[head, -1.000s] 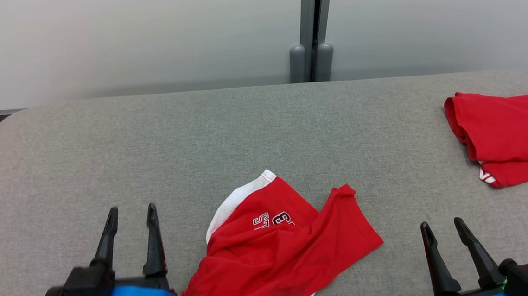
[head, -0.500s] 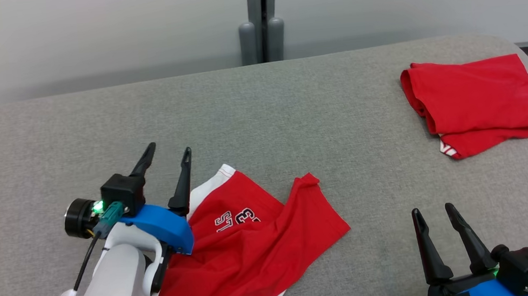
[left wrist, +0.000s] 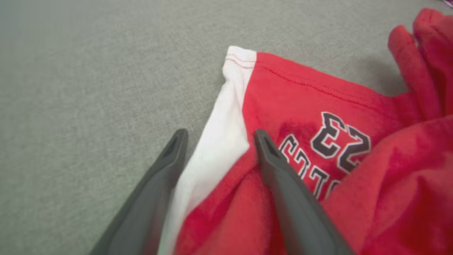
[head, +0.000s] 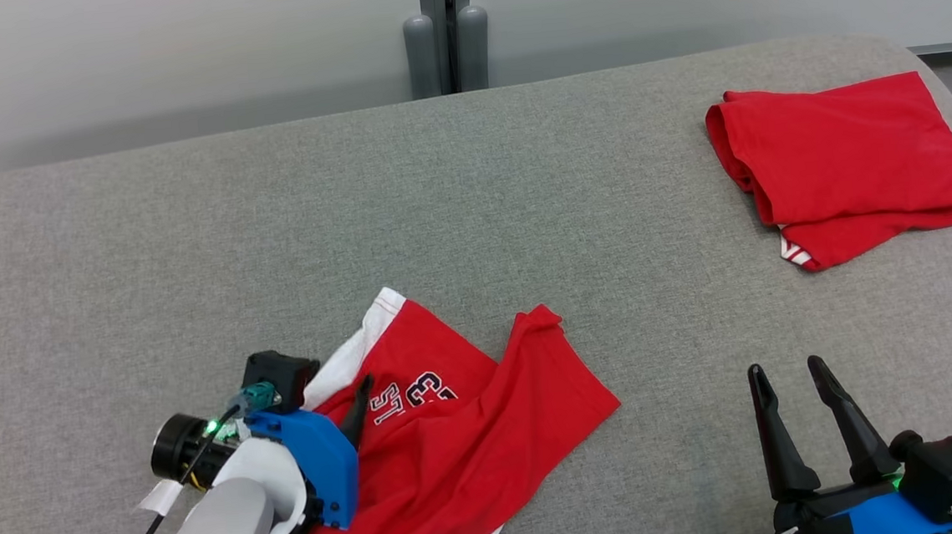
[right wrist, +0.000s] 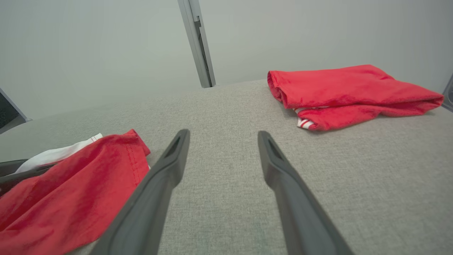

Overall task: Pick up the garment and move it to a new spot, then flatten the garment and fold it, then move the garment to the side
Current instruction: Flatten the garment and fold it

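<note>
- Left gripper [left wrist: 221, 136]: jaws spread wide, nothing held. The tips straddle the white side panel [left wrist: 230, 106] of the crumpled red garment [head: 472, 451]. One finger is over the grey padded surface [head: 272, 231] just beside the white edge, and the other is on the red cloth next to the printed lettering [left wrist: 329, 148].
- Right gripper [head: 784, 365]: jaws apart and empty, over bare surface at the near right, well apart from both cloths.
- The garment lies bunched at the near middle of the surface. Its near end runs out of the head view, so you cannot tell how it lies there.
- Risk 1: if you close now, the tips may only skim the top layer. The thin panel edge can slide out and the lift comes up empty.
- Risk 2: the outer finger is close to the grey cover. Press lower and you may pinch or drag the cover along with the cloth.
- Risk 3: one grip at this corner leaves the rest hanging in a twisted bundle. Flattening then gets harder, with the raised red fold [left wrist: 407, 53] likely trapped underneath.
- Risk 4: carry it too far right and it lands on the folded red garment [head: 845, 157], disturbing that stack.
- Note: whether the tips already touch the cloth cannot be told from the wrist view.
</note>
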Robot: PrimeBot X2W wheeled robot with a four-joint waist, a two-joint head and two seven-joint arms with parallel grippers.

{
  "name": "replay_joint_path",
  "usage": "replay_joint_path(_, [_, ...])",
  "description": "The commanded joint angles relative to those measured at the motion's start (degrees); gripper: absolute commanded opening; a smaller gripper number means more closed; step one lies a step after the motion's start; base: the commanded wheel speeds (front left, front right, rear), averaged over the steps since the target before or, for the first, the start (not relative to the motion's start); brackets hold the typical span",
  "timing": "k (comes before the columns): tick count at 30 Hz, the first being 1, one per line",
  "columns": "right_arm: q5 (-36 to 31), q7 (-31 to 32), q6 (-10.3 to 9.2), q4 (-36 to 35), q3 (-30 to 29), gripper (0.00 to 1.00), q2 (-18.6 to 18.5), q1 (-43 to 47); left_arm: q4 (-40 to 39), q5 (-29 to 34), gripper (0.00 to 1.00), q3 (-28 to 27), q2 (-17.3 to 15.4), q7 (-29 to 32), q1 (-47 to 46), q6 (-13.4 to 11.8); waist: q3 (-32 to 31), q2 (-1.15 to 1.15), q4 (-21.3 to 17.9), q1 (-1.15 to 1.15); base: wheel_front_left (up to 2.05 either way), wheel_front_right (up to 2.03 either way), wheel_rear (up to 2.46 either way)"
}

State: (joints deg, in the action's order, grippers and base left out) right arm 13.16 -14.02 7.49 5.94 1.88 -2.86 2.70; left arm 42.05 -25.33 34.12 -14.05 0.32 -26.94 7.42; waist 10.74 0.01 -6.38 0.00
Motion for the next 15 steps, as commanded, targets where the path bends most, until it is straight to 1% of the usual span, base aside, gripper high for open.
replay_joint_path(1, [0.00, -0.32, 0.02, 0.10, -0.03, 1.00, -0.08, -0.34, 0.40, -0.49, 1.00, 0.45, -0.36, 0.54, -0.57, 0.06, -0.01, -0.01, 0.05, 0.00, 0.00, 0.00, 0.00])
replay_joint_path(3, [-0.24, -0.36, 0.02, 0.31, 0.16, 1.00, -0.07, -0.85, 0.96, -2.39, 1.00, 3.55, -0.68, 2.10, -0.99, 0.07, -0.01, -0.01, 0.04, 0.00, 0.00, 0.00, 0.00])
replay_joint_path(4, [-0.30, -0.35, 0.02, 0.31, 0.25, 1.00, -0.08, -1.00, 1.16, -2.93, 0.93, 4.40, -0.87, 2.26, -1.20, 0.07, 0.05, -0.01, -0.02, 0.00, 0.00, 0.00, 0.00])
replay_joint_path(6, [-0.36, -0.28, 0.02, 0.26, 0.41, 1.00, -0.07, -1.23, 1.48, -3.63, 0.05, 5.74, -1.06, 2.59, -1.66, 0.07, 0.16, -0.01, -0.12, 0.00, 0.00, 0.00, 0.00])
replay_joint_path(7, [-0.36, -0.29, 0.02, 0.24, 0.44, 1.00, -0.07, -1.33, 1.62, -3.83, 0.00, 6.56, -1.15, 2.58, -2.19, 0.07, 0.26, -0.01, -0.19, 0.00, 0.00, 0.00, 0.00])
replay_joint_path(11, [-0.29, -0.40, 0.02, 0.20, 0.37, 1.00, -0.07, -1.47, 1.63, -4.49, 0.00, 8.04, -1.15, 1.11, -5.93, 0.06, 0.86, -0.01, -0.43, 0.00, 0.00, 0.00, 0.00])
replay_joint_path(15, [-0.25, -0.51, 0.02, 0.47, 0.11, 1.00, -0.08, -1.99, 1.98, -5.04, 0.00, 7.71, -1.40, -1.44, -11.02, 0.06, 1.34, -0.01, -1.11, 0.00, 0.00, 0.00, 0.00])
